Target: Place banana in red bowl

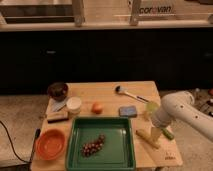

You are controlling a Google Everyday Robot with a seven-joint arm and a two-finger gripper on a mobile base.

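The banana (148, 139) is a small pale-yellow piece lying on the wooden table (100, 92), just right of the green tray. The red bowl (50, 144) sits empty at the table's front left corner, left of the tray. My white arm comes in from the right. Its gripper (154, 130) points down above the banana, close to it. Whether it touches the banana does not show.
The green tray (120, 155) holds a bunch of dark grapes (93, 145). Behind it are a white cup (74, 105), a round orange fruit (97, 107), a blue sponge (128, 111), a dark brown bowl (58, 90) and a brush (131, 93). A green stick (168, 133) lies beside the gripper.
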